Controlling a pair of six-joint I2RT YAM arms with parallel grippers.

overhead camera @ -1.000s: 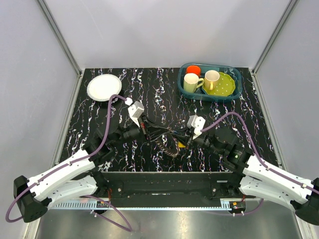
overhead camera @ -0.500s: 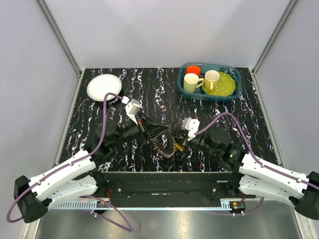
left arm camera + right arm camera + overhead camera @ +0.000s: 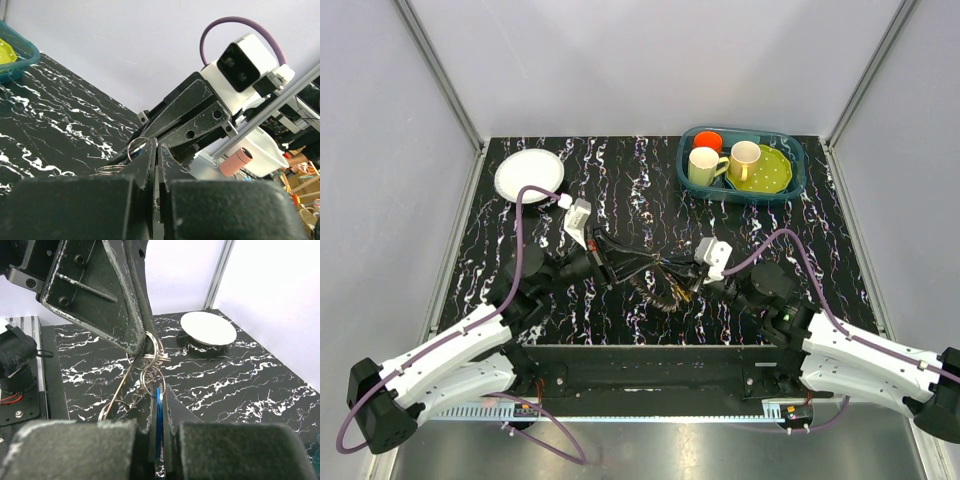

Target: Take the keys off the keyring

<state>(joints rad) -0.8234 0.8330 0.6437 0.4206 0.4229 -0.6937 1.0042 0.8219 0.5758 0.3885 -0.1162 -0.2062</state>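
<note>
Where the two arms meet above the black marbled table (image 3: pixel 620 170), we find our left gripper (image 3: pixel 146 340) pinched shut on the thin silver wire keyring (image 3: pixel 151 357) and our right gripper (image 3: pixel 159 396) clamped on a blue-headed metal key (image 3: pixel 158 415) just beside it. The two claws lie tip to tip, so we would pull straight apart.

The top camera sits high, across the table (image 3: pixel 620 180) from the plate (image 3: pixel 529 175), looking down on all of it from afar. The right wrist camera sits low and close, facing the plate past the left gripper (image 3: pixel 145 345). The left wrist camera, equally close, faces away from the plate, at the right gripper (image 3: pixel 145 140). All 3 share the keyring (image 3: pixel 150 360); top and right wrist also share the keys (image 3: pixel 158 405) and plate
</note>
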